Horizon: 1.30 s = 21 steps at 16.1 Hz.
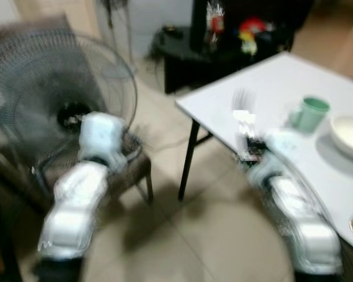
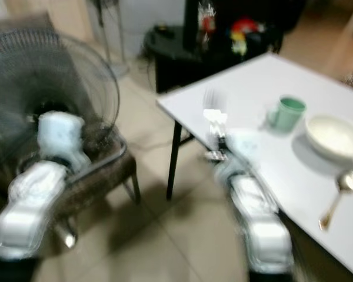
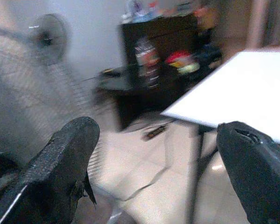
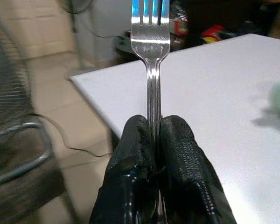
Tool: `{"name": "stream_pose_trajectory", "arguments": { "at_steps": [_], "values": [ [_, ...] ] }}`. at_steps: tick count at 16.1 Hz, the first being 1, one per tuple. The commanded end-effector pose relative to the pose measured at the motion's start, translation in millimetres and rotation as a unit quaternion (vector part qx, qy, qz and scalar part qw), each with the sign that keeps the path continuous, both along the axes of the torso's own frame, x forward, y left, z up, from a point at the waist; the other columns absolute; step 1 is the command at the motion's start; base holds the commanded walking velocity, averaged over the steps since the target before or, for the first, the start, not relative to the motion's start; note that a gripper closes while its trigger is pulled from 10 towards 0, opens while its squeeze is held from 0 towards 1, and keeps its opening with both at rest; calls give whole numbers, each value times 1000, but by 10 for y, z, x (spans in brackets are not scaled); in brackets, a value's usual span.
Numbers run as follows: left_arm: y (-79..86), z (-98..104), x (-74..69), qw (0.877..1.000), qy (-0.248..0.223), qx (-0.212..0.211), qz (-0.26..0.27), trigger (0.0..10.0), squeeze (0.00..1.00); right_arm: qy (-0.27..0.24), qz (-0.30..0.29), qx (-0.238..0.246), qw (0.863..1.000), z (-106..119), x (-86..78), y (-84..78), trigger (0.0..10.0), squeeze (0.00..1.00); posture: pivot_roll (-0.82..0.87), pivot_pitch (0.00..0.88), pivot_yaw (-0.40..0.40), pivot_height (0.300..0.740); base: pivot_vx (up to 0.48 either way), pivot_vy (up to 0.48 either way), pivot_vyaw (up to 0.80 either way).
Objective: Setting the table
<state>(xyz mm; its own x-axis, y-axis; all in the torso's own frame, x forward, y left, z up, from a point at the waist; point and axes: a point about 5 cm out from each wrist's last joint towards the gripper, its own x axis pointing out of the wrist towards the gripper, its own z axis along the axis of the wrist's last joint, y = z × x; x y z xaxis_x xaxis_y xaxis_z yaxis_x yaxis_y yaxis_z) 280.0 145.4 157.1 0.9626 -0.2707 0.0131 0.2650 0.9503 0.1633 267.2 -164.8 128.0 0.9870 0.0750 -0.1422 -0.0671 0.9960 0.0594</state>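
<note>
Fork points forward, pinched tight between the right gripper fingers over the white table edge (green cup near); left gripper gapes wide, holding nothing.

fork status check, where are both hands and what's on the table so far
Right hand shut on fork, tines forward, over table edge. Left hand open, off the table near fan. Green mug, bowl, spoon set.

table near corner bare | cup, bowl, spoon crowd right | fan blocks left
</note>
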Motion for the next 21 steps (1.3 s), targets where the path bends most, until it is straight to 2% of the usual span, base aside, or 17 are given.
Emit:
{"name": "stream_pose_trajectory", "arguments": {
  "at_steps": [1, 9, 14, 21],
  "values": [
    [141, 16, 0, 1000, -1, 9, 22, 10000, 0, -24, 28, 9, 999, 108, 37, 147, 10000, 0, 84, 0, -6, 740, 326, 0, 0],
    [153, 16, 27, 1000, -1, 13, 21, 10000, 0, -32, 21, 4, 999, 123, 65, 129, 10000, 0, 77, 0, -1, 740, 330, 0, 0],
    [140, 9, 36, 1000, -1, 13, 18, 10000, 0, -33, 20, 2, 999, 137, 69, 117, 10000, 0, 75, 0, 0, 740, 329, 0, -689],
    [140, 10, 41, 1000, -3, 13, 17, 10000, 0, -36, 20, 1, 999, 151, 75, 117, 10000, 0, 72, 0, 1, 740, 328, 0, 0]
  ]
}}
